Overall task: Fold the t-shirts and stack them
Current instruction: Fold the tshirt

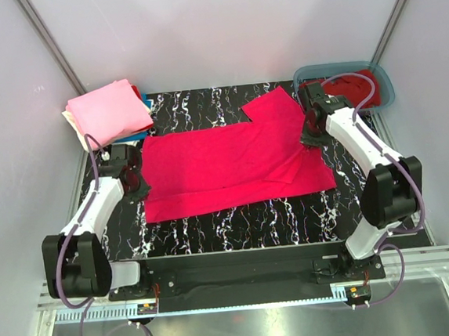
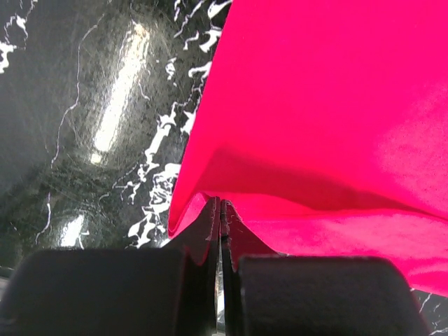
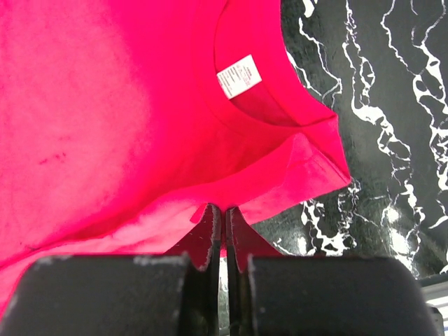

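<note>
A bright pinkish-red t-shirt lies spread across the black marbled table, one sleeve pointing to the back. My left gripper is shut on its left edge; the left wrist view shows the cloth pinched at my closed fingertips. My right gripper is shut on the right edge near the collar; the right wrist view shows the neck opening with a white label just beyond my closed fingertips. A stack of folded shirts, light pink on top with cream and blue below, sits at the back left.
A teal plastic tub at the back right holds a darker red shirt. White walls enclose the table on three sides. The black marbled table shows in front of the spread shirt.
</note>
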